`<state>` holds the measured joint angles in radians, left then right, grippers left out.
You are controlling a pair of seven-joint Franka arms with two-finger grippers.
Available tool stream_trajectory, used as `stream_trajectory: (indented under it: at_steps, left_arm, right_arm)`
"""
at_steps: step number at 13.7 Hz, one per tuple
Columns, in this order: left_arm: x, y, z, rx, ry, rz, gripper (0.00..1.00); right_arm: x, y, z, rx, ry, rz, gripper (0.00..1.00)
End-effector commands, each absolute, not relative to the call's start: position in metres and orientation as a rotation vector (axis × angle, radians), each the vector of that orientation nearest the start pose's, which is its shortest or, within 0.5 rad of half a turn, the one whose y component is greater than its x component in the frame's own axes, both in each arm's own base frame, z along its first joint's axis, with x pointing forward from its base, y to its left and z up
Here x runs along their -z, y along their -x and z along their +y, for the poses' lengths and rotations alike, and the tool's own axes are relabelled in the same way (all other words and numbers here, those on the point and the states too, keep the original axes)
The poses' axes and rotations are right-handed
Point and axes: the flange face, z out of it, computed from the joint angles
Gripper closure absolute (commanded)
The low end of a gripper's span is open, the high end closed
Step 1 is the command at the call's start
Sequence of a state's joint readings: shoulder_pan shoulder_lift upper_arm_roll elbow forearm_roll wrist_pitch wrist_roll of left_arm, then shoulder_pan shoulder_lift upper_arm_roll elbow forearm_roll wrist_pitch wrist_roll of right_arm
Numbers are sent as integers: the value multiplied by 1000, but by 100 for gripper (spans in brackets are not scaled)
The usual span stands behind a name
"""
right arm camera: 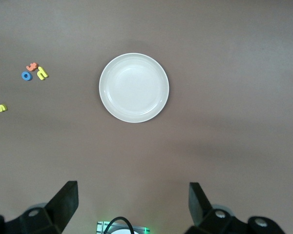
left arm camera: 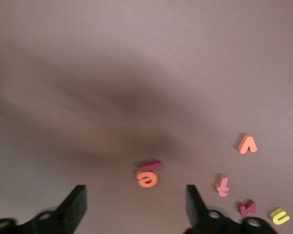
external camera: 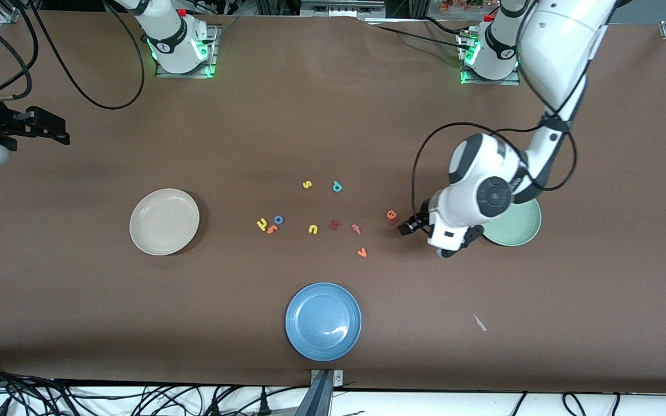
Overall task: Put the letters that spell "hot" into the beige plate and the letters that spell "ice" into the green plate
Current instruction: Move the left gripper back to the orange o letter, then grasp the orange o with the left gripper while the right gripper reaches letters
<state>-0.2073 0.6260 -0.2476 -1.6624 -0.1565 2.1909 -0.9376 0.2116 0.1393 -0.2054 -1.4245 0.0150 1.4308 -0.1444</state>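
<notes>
So my left gripper sits low, jaws spread and empty, just beside the orange e near the green plate. My right gripper waits, jaws wide open, high over the table near the beige plate; h, o, t lie bunched nearby.

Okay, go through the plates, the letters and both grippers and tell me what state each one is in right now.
beige plate: empty.
green plate: partly hidden by the left arm; visible part holds nothing.
blue plate: empty.
yellow h, blue o, orange t: clustered on the table.
orange e: on the table, dark red i touching it.
left gripper: open, empty, low beside the e.
right gripper: open, empty, waiting high over the table near the beige plate.
</notes>
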Motion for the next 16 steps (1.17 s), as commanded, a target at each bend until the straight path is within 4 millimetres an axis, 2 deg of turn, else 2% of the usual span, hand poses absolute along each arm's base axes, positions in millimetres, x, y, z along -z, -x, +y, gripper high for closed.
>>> stream_trajectory:
  at_steps: [1,3,5,6,10,11,12,13,14,15,16]
  left_arm:
    - [-225,-606,-299,-422,3075,-1073,34]
    - [-210,-598,-308,-441,3061,-1068,34]
    - [-204,-596,-312,-385,3063,-1122,34]
    - [-196,-589,-321,-383,3056,-1108,34]
    - [-179,-584,-326,-388,3031,-1095,39]
    - [-177,-584,-326,-380,3034,-1105,40]
    - [-174,-585,-326,-370,3042,-1107,41]
    - [-173,-587,-325,-357,3047,-1114,41]
    - [-172,-587,-324,-343,3049,-1105,41]
    - [-170,-588,-324,-333,3049,-1089,42]
    - [-169,-587,-324,-332,3048,-1085,43]
  right_arm:
    - [-590,-592,25,-223,3091,-279,0]
    - [-575,-603,44,-209,3091,-321,0]
    - [-555,-613,62,-227,3083,-352,0]
    - [-549,-616,67,-221,3063,-358,0]
    - [-528,-624,72,-269,3052,-364,0]
    - [-520,-626,79,-272,3054,-377,0]
    - [-512,-629,101,-227,3058,-423,0]
    - [-490,-626,108,-226,3057,-428,0]
    - [-471,-617,127,-202,3037,-472,0]
    - [-455,-611,132,-180,3035,-482,0]
    - [-440,-607,145,-170,3026,-514,0]
